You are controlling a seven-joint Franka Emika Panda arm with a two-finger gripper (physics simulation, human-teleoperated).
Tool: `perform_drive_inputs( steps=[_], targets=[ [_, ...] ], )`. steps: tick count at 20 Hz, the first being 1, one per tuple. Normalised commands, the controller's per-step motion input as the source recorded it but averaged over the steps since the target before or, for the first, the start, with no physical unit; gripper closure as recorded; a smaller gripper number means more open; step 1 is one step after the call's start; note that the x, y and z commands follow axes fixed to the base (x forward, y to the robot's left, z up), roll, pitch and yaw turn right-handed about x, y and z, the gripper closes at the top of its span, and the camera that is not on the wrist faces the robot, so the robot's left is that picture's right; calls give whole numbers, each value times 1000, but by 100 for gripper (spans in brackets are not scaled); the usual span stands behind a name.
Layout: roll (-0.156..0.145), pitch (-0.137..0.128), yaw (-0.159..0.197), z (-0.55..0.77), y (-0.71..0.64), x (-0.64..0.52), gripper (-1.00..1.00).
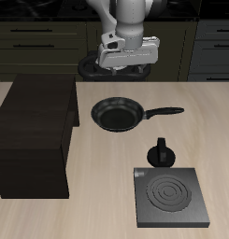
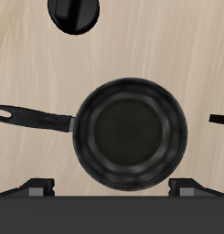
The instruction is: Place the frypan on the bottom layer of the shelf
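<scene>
The frypan [image 1: 118, 114] is a small round black pan resting flat on the light wooden table, its long straight handle [image 1: 167, 111] pointing away from the shelf [image 1: 32, 135]. The shelf is a large dark box-like unit standing beside the pan. My gripper [image 1: 127, 67] hangs above the table just behind the pan, open and holding nothing. In the wrist view the frypan [image 2: 132, 132] lies directly below, with its handle [image 2: 31, 117] off to one side. Both fingertips [image 2: 36, 187] show spread wide apart, and my gripper [image 2: 113, 187] is well above the pan.
A square dark-grey stove plate [image 1: 170, 196] with concentric rings lies near the table's front edge. A small black knob [image 1: 161, 152] [image 2: 74, 14] stands between the stove plate and the pan. Kitchen cabinets line the back wall.
</scene>
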Motion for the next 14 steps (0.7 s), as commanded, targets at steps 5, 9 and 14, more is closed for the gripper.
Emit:
perform_drive_inputs(
  steps=[5,9,14],
  targets=[
    [-11,-26,-18,-196,278,-80,-100],
    [9,-3,-38,-165,247,-27,-100],
    [-5,38,-19,-198,65,52,-100]
  ],
)
